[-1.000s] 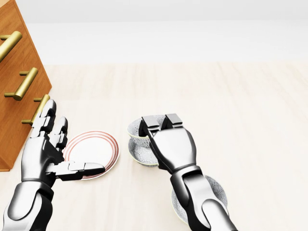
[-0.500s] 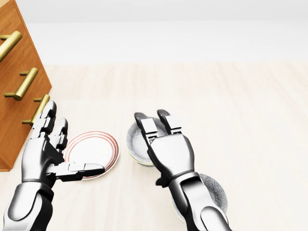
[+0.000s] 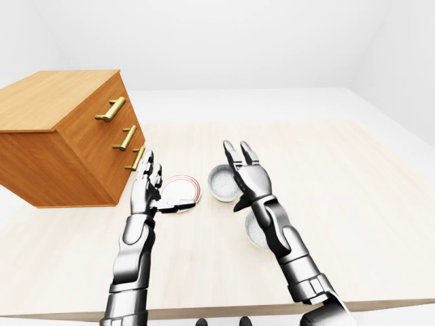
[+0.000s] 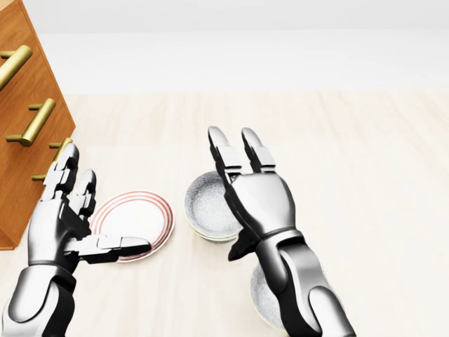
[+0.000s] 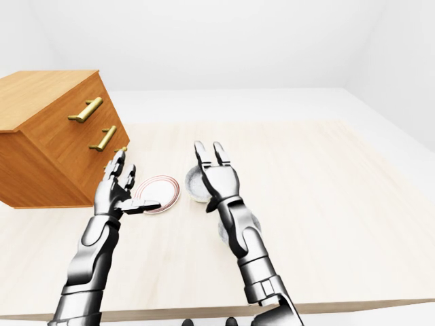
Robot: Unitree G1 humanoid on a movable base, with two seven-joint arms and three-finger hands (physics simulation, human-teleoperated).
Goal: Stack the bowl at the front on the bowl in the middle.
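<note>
A speckled grey bowl (image 4: pixel 205 202) sits nested in a second bowl whose rim (image 4: pixel 210 237) shows just beneath it, at the middle of the head view. My right hand (image 4: pixel 233 193) hovers over the right side of the pair, open, fingers (image 4: pixel 217 151) stretched upward, holding nothing. Another grey bowl (image 4: pixel 263 295) lies lower down, largely hidden behind my right forearm. My left hand (image 4: pixel 105 210) stands open at the left, with its thumb over a white plate with red rings (image 4: pixel 137 217).
A wooden chest of drawers (image 3: pixel 61 136) with brass handles (image 3: pixel 112 109) stands at the left, close to my left hand. The pale wooden table (image 3: pixel 353 176) stretches wide to the right and upward; its near edge (image 3: pixel 380 305) runs along the bottom of the left-eye view.
My right hand has opened and risen off the bowl it held; that bowl now rests in the middle bowl. The left hand has barely moved.
</note>
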